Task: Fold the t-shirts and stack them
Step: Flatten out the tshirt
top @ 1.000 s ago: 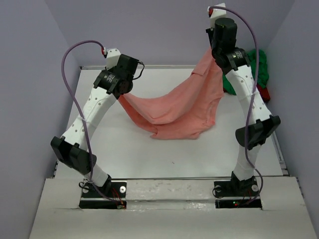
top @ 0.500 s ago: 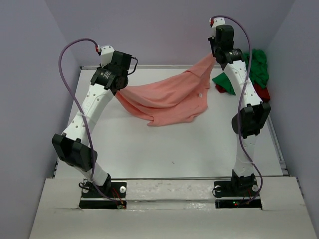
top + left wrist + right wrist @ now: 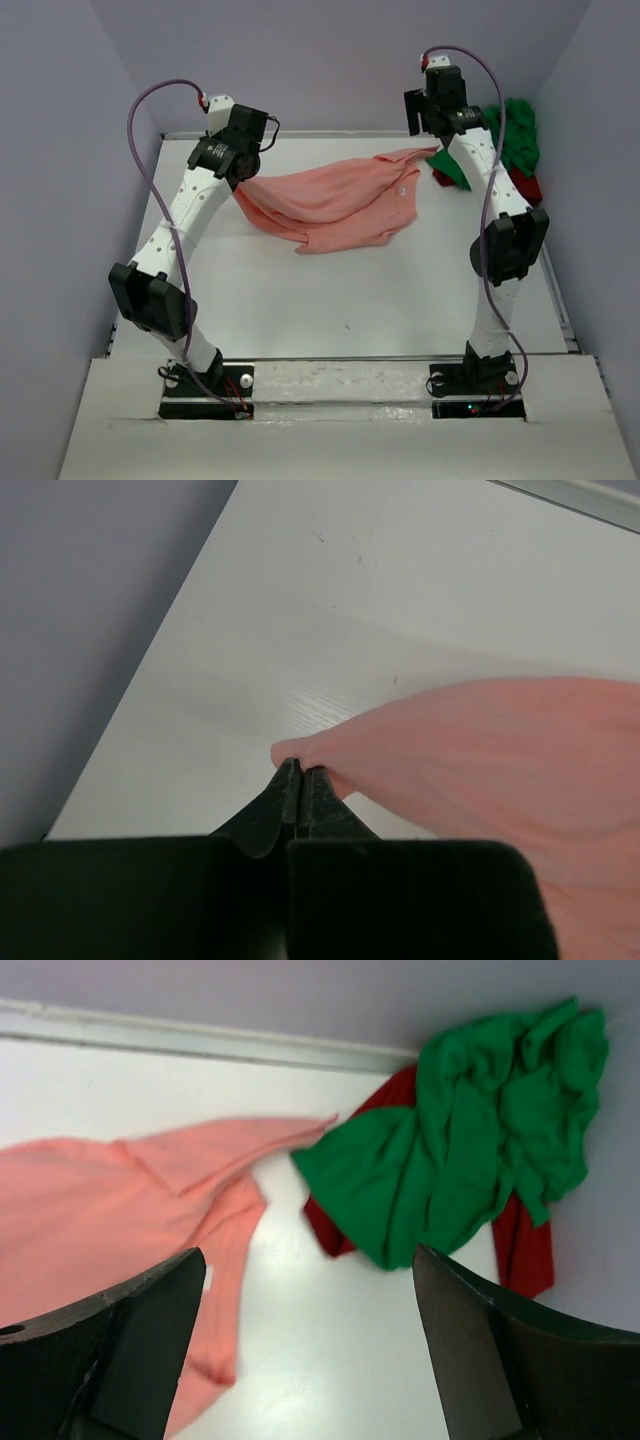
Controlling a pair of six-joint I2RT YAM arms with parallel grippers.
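Note:
The salmon pink t-shirt (image 3: pixel 340 200) lies spread and rumpled across the far half of the white table (image 3: pixel 350 300). Its left end is lifted where my left gripper (image 3: pixel 240 180) is shut on it. The left wrist view shows the black fingertips (image 3: pixel 300 770) pinched together on a fold of pink cloth (image 3: pixel 480 750). My right gripper (image 3: pixel 428 128) hovers above the shirt's right end, open and empty (image 3: pixel 308 1252); the pink cloth (image 3: pixel 110 1200) lies below it to the left. The bright green t-shirt (image 3: pixel 515 135) is crumpled in the far right corner (image 3: pixel 470 1130).
A red cloth (image 3: pixel 528 187) lies under the green t-shirt and shows at its edges (image 3: pixel 520 1250). Lilac walls close the table in on the left, back and right. A raised rim (image 3: pixel 200 1035) runs along the back edge.
My right gripper has opened and let go of the pink t-shirt, whose right end has dropped onto the table. The right arm has lowered. The left still grips the shirt.

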